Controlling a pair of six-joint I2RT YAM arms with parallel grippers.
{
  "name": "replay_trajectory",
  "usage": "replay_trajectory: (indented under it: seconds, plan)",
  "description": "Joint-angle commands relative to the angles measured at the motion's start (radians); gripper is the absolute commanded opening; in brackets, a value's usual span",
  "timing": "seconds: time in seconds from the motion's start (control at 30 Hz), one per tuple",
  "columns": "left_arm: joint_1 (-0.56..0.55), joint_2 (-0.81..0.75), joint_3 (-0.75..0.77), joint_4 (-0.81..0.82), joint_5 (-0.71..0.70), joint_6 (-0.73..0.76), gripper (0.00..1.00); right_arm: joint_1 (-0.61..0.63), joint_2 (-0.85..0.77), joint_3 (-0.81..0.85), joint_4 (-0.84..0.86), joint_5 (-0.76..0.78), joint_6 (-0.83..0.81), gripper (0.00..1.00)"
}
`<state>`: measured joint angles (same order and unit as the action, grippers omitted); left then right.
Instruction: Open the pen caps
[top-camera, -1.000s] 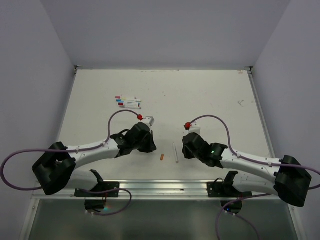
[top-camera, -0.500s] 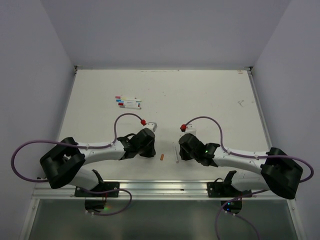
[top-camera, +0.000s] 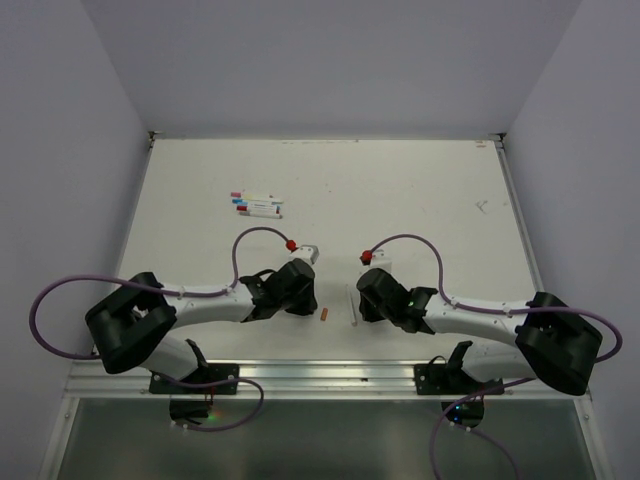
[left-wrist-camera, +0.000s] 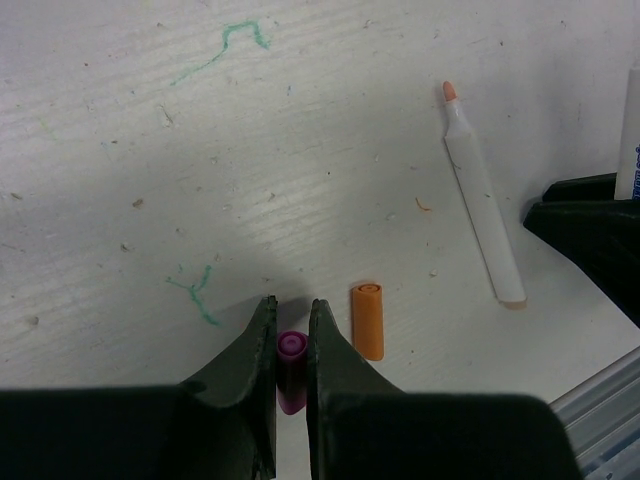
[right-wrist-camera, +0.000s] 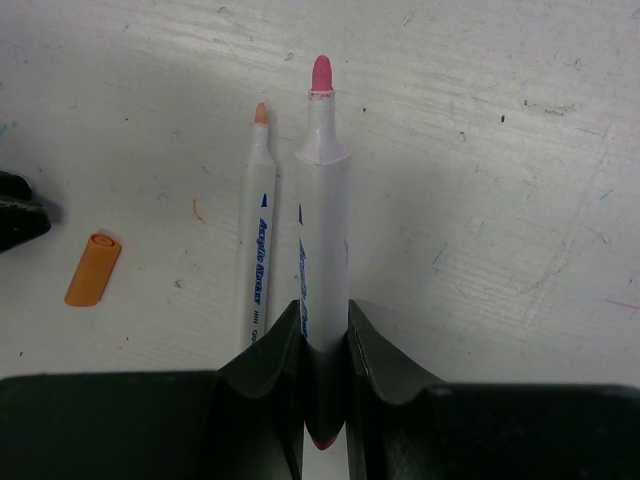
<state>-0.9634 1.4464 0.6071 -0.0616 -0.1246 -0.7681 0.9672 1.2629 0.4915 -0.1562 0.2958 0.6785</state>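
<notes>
The left gripper (left-wrist-camera: 292, 318) pinches one stubby magenta cap (left-wrist-camera: 291, 352), the right gripper (right-wrist-camera: 323, 322) one pink-tipped white pen (right-wrist-camera: 322, 200); one orange cap (left-wrist-camera: 367, 320) and one orange-tipped pen (left-wrist-camera: 480, 215) lie loose near the table (top-camera: 400, 190)'s near edge.

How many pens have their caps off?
2. The orange-tipped pen lies on the table; the pink-tipped pen is pinched in the right gripper beside it. The far pens in the top view are too small to judge.

Bright, even overhead light — soft grey shadow ahead of the left tool (left-wrist-camera: 292, 308), wrist views sharp.
</notes>
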Motion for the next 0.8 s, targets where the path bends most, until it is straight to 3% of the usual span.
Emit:
replay_trajectory:
  seconds: [0.0,0.2,0.43,0.77]
  plan:
    - [-0.006,0.034,-0.012,-0.023,-0.03,-0.011,0.1,-0.007,-0.013,-0.008,0.017,0.0,0.009,0.13]
    - [-0.017,0.045,-0.021,-0.023,-0.04,-0.02,0.14,-0.008,-0.013,-0.005,0.021,-0.01,0.007,0.21]
    - [-0.028,0.045,-0.043,-0.02,-0.075,-0.045,0.31,-0.008,-0.014,-0.01,0.029,-0.018,0.009,0.24]
    - [-0.028,0.039,-0.067,-0.017,-0.084,-0.062,0.33,-0.01,-0.042,-0.018,0.021,-0.017,0.015,0.27]
